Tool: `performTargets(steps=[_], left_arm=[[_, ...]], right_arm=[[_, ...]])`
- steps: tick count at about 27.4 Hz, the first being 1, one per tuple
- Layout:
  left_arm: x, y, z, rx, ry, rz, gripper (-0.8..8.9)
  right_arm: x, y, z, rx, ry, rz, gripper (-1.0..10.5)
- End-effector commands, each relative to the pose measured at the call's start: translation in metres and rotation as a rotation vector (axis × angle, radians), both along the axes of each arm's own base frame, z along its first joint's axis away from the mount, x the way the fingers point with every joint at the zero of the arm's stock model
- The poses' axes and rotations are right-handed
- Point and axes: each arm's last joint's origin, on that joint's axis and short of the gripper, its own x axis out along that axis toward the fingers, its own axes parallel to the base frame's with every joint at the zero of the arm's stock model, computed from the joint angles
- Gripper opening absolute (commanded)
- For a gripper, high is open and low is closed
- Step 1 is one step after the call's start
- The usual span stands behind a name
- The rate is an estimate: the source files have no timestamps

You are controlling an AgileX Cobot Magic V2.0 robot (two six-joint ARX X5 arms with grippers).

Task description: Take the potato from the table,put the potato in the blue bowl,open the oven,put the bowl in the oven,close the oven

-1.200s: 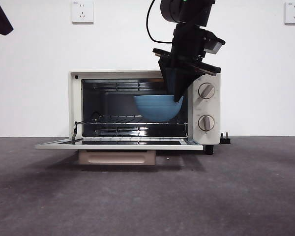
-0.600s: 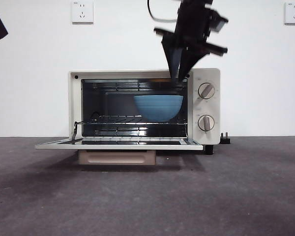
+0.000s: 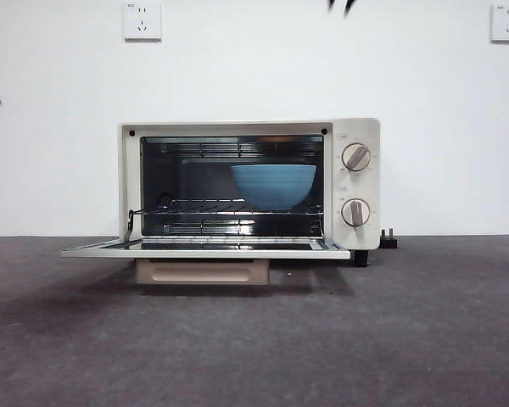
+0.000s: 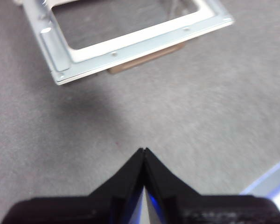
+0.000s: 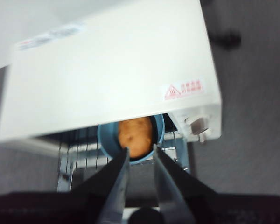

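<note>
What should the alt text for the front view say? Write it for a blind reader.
A cream-white boxy toaster oven stands on a dark grey mottled table with its door folded down flat, and a round light-blue bowl sits on the wire rack inside, towards the side with the two round knobs. Only a black gripper tip shows at the top edge and another at the left edge.

The oven (image 5: 116, 70) top bears a red warning-triangle sticker (image 5: 183, 89), its text unreadable.

Plain white wall (image 3: 254, 68) with two white sockets (image 3: 142, 20), evenly lit.
</note>
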Motion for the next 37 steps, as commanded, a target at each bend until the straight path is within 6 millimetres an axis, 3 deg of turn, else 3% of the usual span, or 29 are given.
performTargets(steps=[1,6,11,21,28,37], left_arm=[[0.019,0.004,-0.007,-0.038,0.037,-0.018,-0.08],[0.061,0.015,-0.027,-0.243,0.144,-0.048,-0.08],[0.099,0.027,-0.064,-0.36,0.295,0.005,-0.08],[0.136,0.036,-0.13,-0.406,0.499,0.146,-0.08],[0.153,0.038,-0.142,-0.482,0.483,0.256,-0.08],[0.155,0.043,-0.143,-0.459,0.478,0.379,-0.08]], right_arm=[[-0.026,-0.015,0.021,-0.166,-0.083,0.149,0.4],[-0.073,-0.046,0.045,-0.301,-0.139,0.259,0.0],[-0.114,-0.072,0.057,-0.419,-0.151,0.347,0.0],[-0.182,-0.11,0.081,-0.314,-0.33,0.466,0.0],[-0.204,-0.124,0.086,-0.291,-0.386,0.451,0.0],[-0.209,-0.127,0.087,-0.269,-0.399,0.476,0.0]])
